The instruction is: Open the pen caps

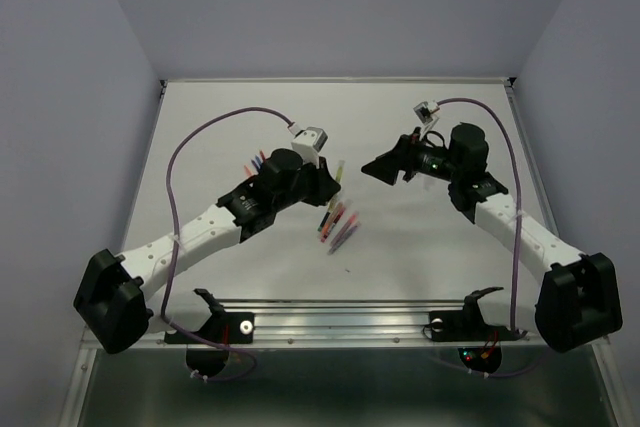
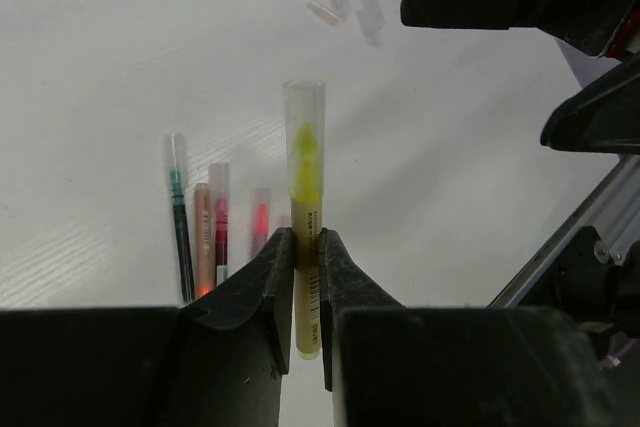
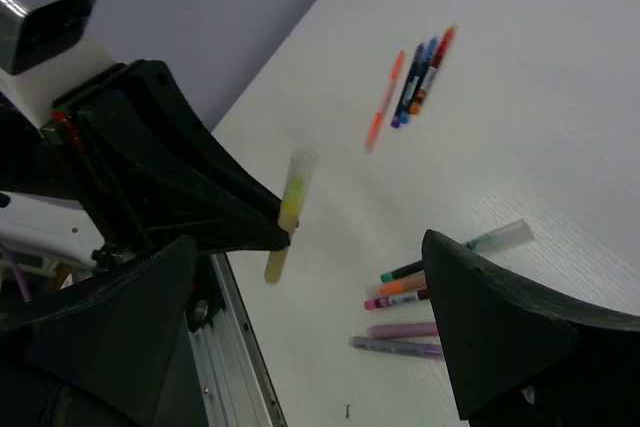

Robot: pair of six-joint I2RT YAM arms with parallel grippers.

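My left gripper (image 2: 305, 252) is shut on the lower part of a yellow pen (image 2: 305, 177), held above the table. The pen's clear cap (image 2: 303, 107) is on and points away from the wrist. In the top view the left gripper (image 1: 328, 175) holds this pen (image 1: 338, 167) near the table's middle. My right gripper (image 1: 385, 167) stands open just right of it, jaws wide, nothing between them. From the right wrist the yellow pen (image 3: 289, 205) sticks out of the left fingers (image 3: 250, 222), ahead of my right gripper (image 3: 300, 332). Capped pens (image 3: 405, 297) lie on the table below.
A group of coloured pens (image 1: 338, 225) lies in front of the left gripper, another group (image 1: 255, 162) behind the left arm. Small clear pieces (image 2: 345, 7), blurred, lie farther out. A metal rail (image 1: 340, 317) runs along the near edge.
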